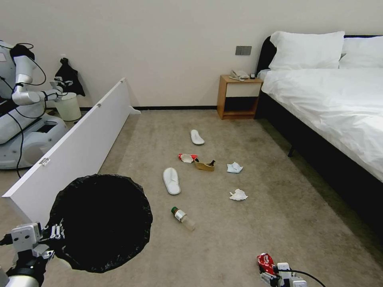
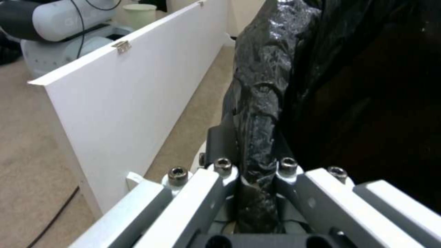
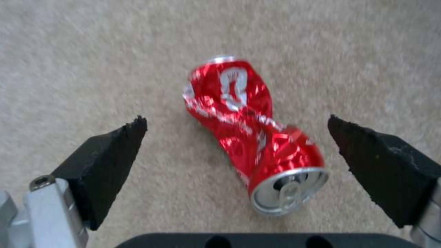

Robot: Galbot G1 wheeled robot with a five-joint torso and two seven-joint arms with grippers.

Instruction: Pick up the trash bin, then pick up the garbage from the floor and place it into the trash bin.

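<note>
My right gripper [image 3: 236,125] spread wide, straddling the can [image 3: 250,136].
My left gripper [image 2: 255,193] clenches the bin [image 1: 101,223] rim, 8 o'clock.

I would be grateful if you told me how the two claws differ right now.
The left claw is shut on the trash bin at its bagged rim; the right claw is open. The left carries its load; the right is empty, its pads either side of the crushed red can on the carpet.
</note>
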